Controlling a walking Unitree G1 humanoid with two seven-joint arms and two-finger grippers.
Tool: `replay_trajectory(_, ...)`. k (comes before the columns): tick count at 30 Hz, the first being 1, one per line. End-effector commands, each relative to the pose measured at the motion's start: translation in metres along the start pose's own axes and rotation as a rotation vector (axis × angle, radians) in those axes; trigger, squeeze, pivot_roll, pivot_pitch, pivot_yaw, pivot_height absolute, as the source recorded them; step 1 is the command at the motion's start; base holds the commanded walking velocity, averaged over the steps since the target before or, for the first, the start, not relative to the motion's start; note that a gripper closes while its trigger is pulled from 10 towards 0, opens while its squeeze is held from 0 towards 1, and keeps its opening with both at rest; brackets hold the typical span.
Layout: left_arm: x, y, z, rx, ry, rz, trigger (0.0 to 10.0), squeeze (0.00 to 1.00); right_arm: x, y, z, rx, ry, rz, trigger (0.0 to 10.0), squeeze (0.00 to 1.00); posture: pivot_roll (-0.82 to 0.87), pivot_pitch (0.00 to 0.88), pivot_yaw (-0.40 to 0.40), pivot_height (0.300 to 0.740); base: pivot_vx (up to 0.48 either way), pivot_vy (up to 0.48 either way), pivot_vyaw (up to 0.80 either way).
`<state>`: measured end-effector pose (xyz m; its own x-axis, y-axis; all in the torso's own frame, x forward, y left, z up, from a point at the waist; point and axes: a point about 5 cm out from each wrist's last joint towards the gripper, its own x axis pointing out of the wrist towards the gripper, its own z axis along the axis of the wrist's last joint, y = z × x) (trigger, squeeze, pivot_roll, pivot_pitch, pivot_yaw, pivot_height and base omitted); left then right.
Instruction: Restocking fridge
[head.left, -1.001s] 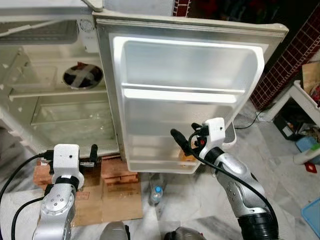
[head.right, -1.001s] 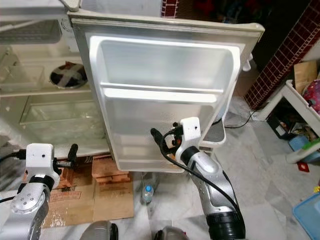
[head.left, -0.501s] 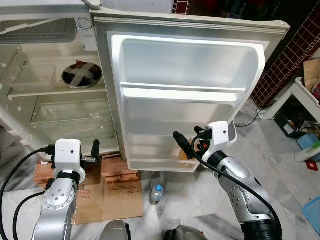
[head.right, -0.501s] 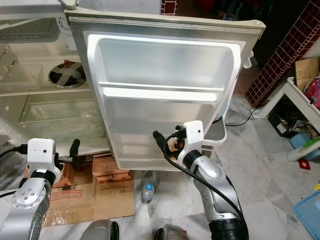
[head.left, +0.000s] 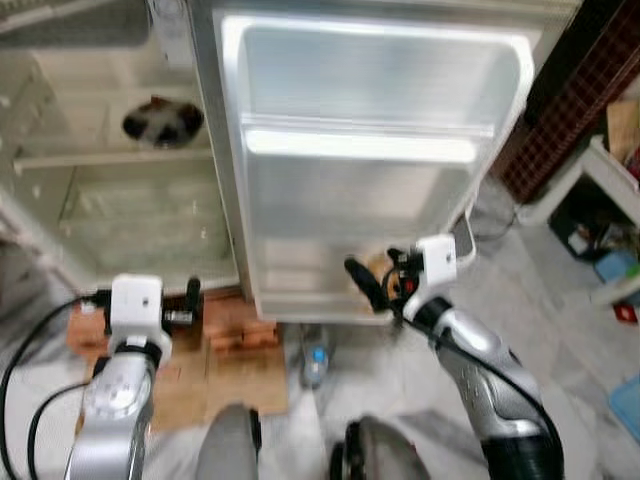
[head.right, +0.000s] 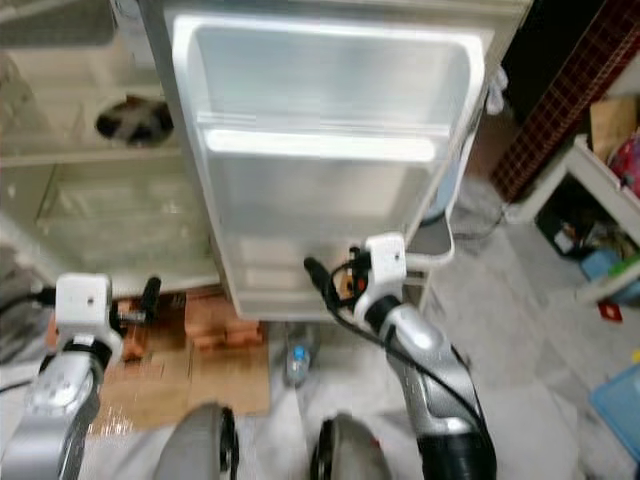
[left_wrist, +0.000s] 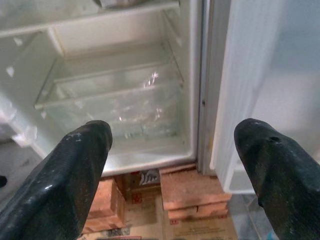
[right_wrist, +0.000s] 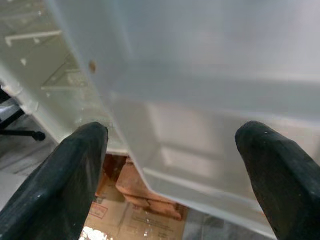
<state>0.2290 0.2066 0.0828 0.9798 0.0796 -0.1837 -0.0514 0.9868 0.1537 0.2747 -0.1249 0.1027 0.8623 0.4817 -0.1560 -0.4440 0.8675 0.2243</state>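
Head view — R gripper (head.left: 362, 283) raised at fridge door (head.left: 370, 160), jaws apart.

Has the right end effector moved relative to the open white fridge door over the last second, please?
No. The right end effector still hovers, fingers apart, at the lower part of the open white fridge door; the whole picture shifted, so the camera moved.

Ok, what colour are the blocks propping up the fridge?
The bricks under the fridge are reddish-orange, clearest in the left wrist view.
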Motion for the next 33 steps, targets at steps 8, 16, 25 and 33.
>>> replay_trajectory(8, 0.0, -0.001, -0.003, 0.009, 0.016, 0.011, 10.0, 0.0, 0.005, -0.001, 0.008, -0.034, -0.025, 0.031, 10.0, 0.0, 0.05, 0.138, -0.055, 0.566, 0.0, 0.0, 0.0)
replay_trajectory(16, 0.002, 0.002, -0.003, 0.022, 0.019, 0.043, 10.0, 0.0, 0.011, 0.0, 0.011, -0.067, -0.034, 0.053, 10.0, 0.0, 0.06, 0.138, -0.058, 0.566, 0.0, 0.0, 0.0)
replay_trajectory(25, 0.004, 0.003, -0.004, 0.031, 0.021, 0.062, 10.0, 0.0, 0.018, 0.003, 0.015, -0.09, -0.052, 0.082, 10.0, 0.0, 0.06, 0.134, -0.059, 0.566, 0.0, 0.0, 0.0)
replay_trajectory(33, 0.004, 0.002, -0.004, 0.027, 0.021, 0.068, 10.0, 0.0, 0.019, 0.005, 0.015, -0.094, -0.061, 0.104, 10.0, 0.0, 0.06, 0.135, -0.06, 0.552, 0.0, 0.0, 0.0)
